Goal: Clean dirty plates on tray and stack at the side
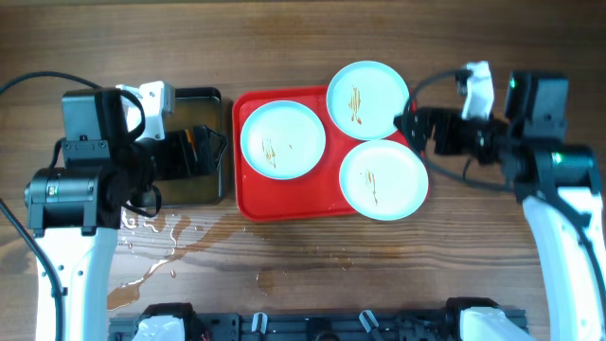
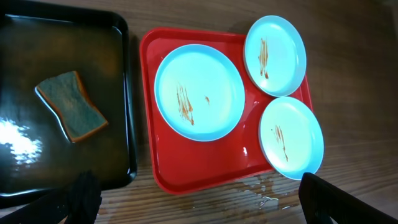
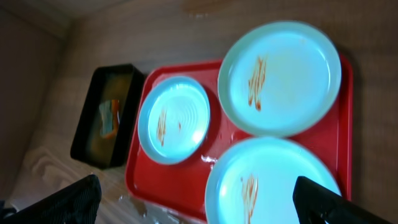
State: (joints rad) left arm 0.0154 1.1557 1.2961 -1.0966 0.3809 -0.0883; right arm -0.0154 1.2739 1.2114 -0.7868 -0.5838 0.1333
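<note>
Three round, glossy pale-blue plates [image 1: 282, 139], each streaked with brown, are lying on the smooth red plastic tray [image 1: 284, 204], two of them overhanging its rim. The left claw [image 2: 196, 186] and right claw [image 3: 193, 190] are both gaping wide, gripping nothing. A wavy sponge [image 2: 69, 106] is sitting in the wet black pan [image 2: 37, 50].

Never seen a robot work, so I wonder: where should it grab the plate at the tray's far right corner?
Probably the rim where that plate overhangs the tray's far edge. It is shallow and lies flat, so only there can a finger slip beneath. The open right pincer sits beside it, so coming low from the far right looks easiest.
</note>
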